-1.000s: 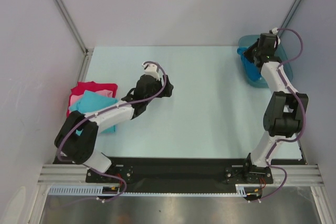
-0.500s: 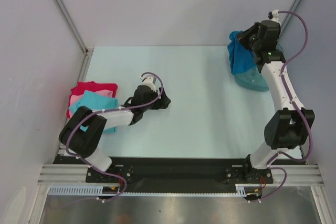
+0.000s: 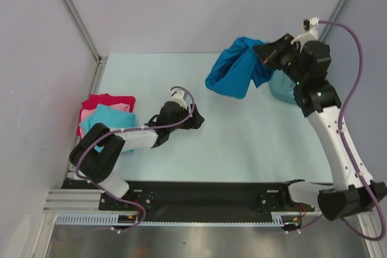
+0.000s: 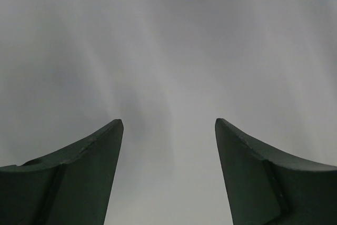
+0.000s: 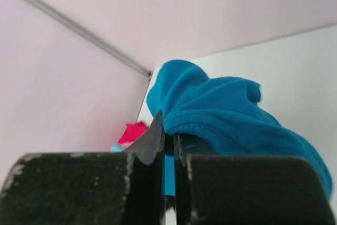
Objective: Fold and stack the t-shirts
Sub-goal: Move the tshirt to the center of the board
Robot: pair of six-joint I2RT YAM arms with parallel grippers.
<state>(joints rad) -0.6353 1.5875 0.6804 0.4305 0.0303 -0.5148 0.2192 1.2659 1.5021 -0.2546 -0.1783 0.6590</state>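
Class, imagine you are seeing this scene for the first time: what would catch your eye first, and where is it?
The blue shirt hangs in the air over the far right of the table, pinched in the right hand. Next comes the pile of red, pink and turquoise shirts at the table's left edge, with the left hand open and empty nearer the middle.
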